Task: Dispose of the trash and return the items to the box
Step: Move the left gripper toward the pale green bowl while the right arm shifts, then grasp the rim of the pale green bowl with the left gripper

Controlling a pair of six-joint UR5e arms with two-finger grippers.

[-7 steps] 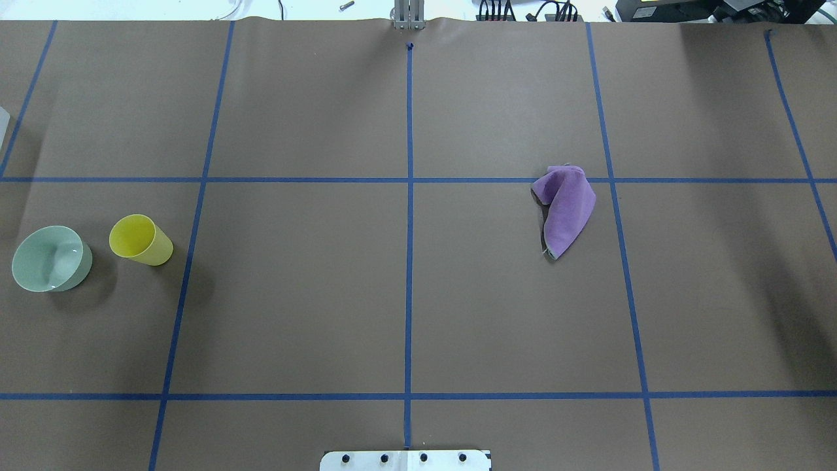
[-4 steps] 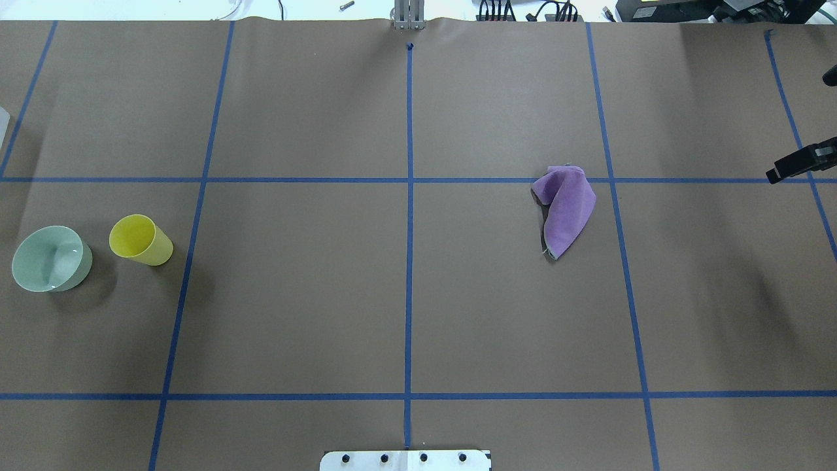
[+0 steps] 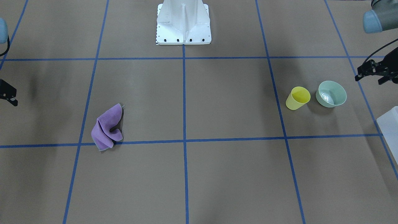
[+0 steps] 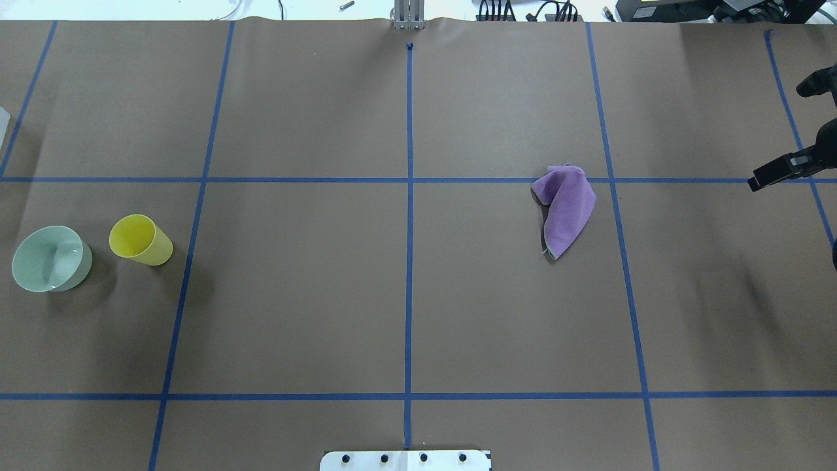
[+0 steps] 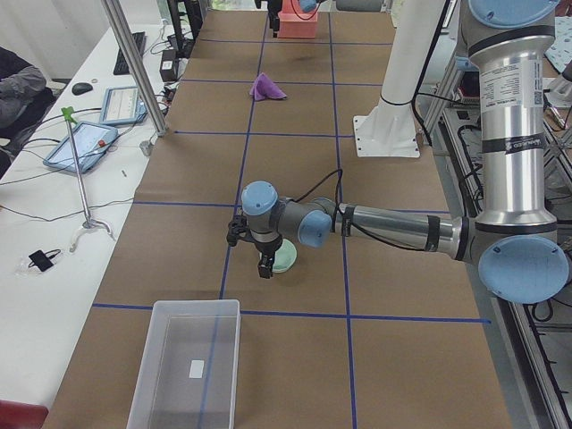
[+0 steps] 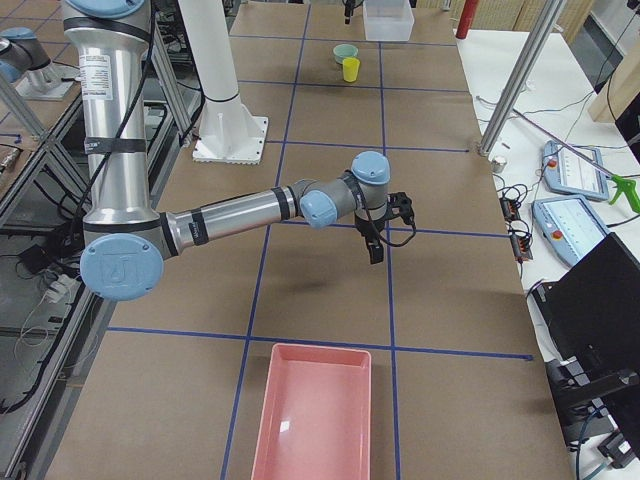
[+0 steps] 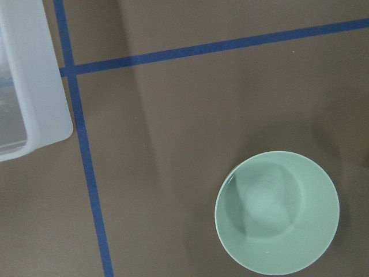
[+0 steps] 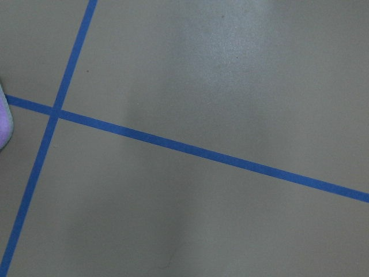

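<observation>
The yellow cup (image 4: 139, 239) stands at the table's left next to the mint-green bowl (image 4: 51, 258). The translucent box (image 5: 188, 366) stands at the table's left end, and its corner shows in the left wrist view (image 7: 23, 86). My left gripper (image 3: 371, 77) hovers open and empty beside the bowl (image 3: 331, 93), between it and the box (image 3: 388, 124). The bowl sits low right in the left wrist view (image 7: 277, 211). My right gripper (image 4: 778, 134) is open and empty at the right edge, well right of a crumpled purple cloth (image 4: 565, 209).
A pink tray (image 6: 318, 415) stands at the table's right end. The white robot base (image 3: 183, 23) is at the table's near middle edge. Blue tape lines cross the brown paper cover. The cloth's edge shows in the right wrist view (image 8: 4, 124).
My right gripper has come into the overhead view from the right edge and moved a little leftward. The cup, bowl and cloth have not moved.
</observation>
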